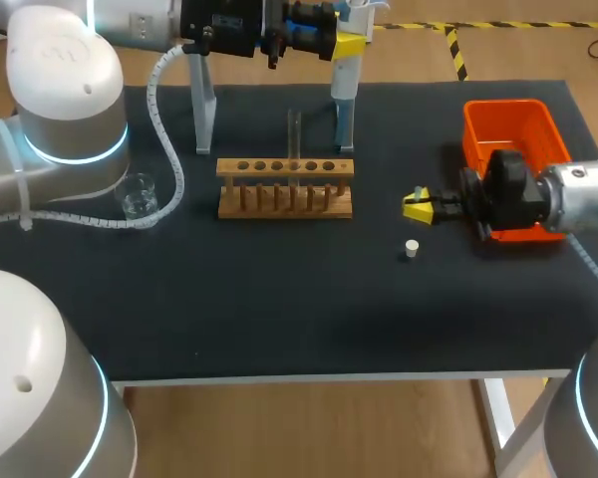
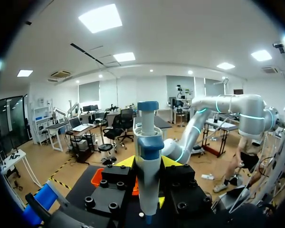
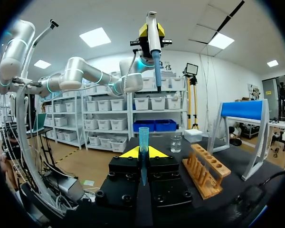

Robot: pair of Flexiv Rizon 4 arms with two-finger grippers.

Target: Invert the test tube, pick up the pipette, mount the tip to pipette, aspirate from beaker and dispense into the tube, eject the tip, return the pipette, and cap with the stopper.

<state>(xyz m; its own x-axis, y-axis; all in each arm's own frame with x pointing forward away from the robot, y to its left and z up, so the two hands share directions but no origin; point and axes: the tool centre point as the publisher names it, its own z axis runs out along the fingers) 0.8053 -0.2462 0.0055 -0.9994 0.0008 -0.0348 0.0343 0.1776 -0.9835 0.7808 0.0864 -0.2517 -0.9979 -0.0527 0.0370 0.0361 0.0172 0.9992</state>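
My left gripper (image 1: 345,45) is high over the table's back edge, shut on a white and blue pipette (image 1: 344,85) that hangs nozzle down. In the left wrist view the pipette (image 2: 147,156) stands between the yellow fingers (image 2: 171,161). My right gripper (image 1: 416,206) is well above the table, right of the wooden rack (image 1: 285,186), shut on a blue pipette tip (image 3: 143,140) that stands upright between its fingers. From there the pipette (image 3: 153,35) shows above and ahead. A clear test tube (image 1: 294,139) stands in the rack. The beaker (image 1: 138,196) is left of the rack and the white stopper (image 1: 412,249) lies in front of my right gripper.
An orange bin (image 1: 513,139) sits at the back right, just behind my right wrist. The pipette stand (image 1: 204,110) with white legs is behind the rack. A coiled cable (image 1: 164,149) from my left arm hangs down to the table beside the beaker.
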